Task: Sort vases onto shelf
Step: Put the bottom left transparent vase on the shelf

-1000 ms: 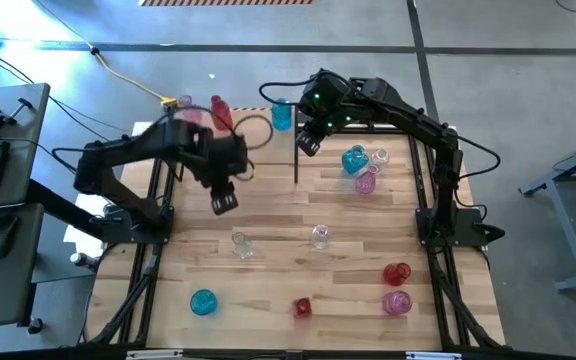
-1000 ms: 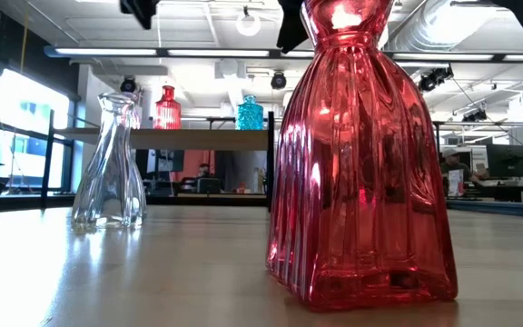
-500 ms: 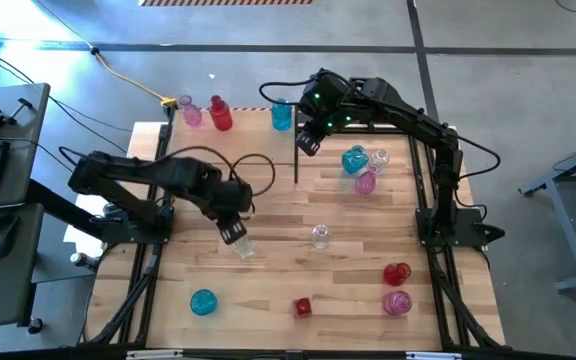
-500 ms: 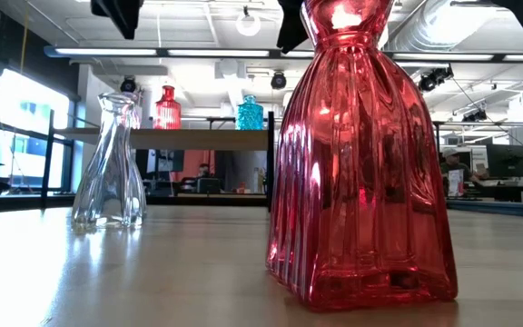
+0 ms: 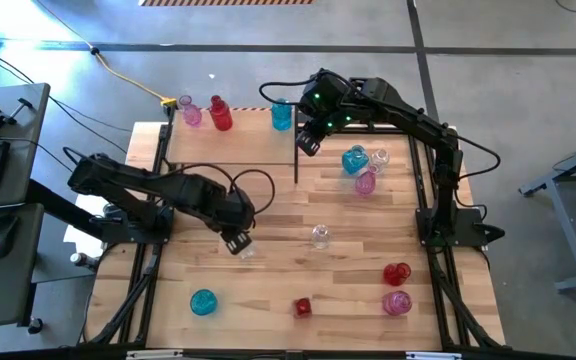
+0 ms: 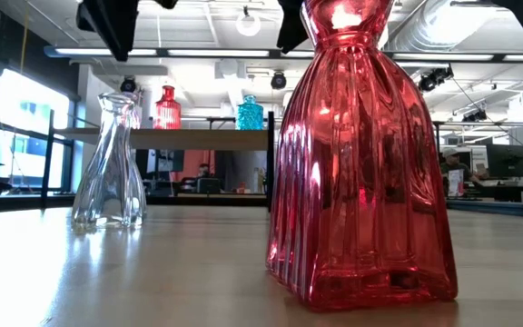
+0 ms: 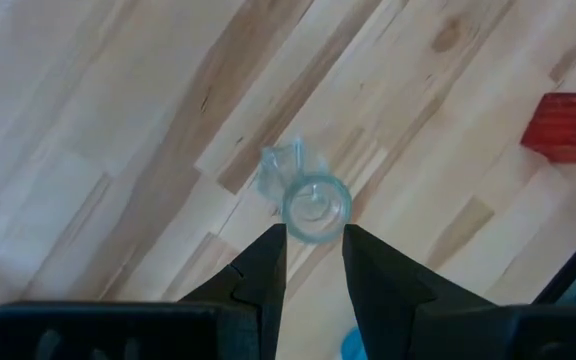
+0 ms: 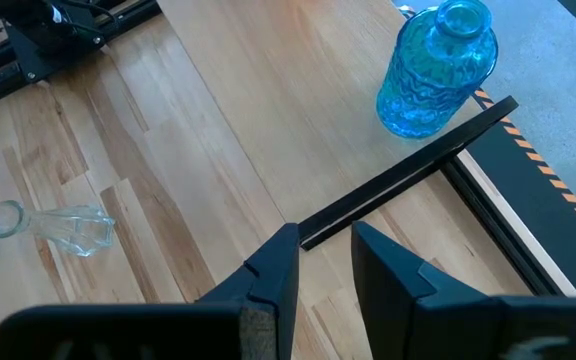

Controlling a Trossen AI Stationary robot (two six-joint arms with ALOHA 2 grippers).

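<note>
The left gripper (image 7: 314,262) hangs over an upright clear vase (image 7: 315,207) near the table's middle, fingers slightly apart and holding nothing. This looks like the approach before a pickup; next it must drop around the neck and close. The right gripper (image 8: 325,255), also narrowly parted, waits beside the shelf (image 5: 238,148), which holds 3 vases (image 5: 219,113).

Glossy ribbed red glass vase (image 6: 361,163) and smooth clear glass vase (image 6: 109,163) stand on the satin, plank-striped light wooden tabletop (image 6: 152,272); the matt black plastic left gripper (image 7: 314,262) looks dull.
</note>
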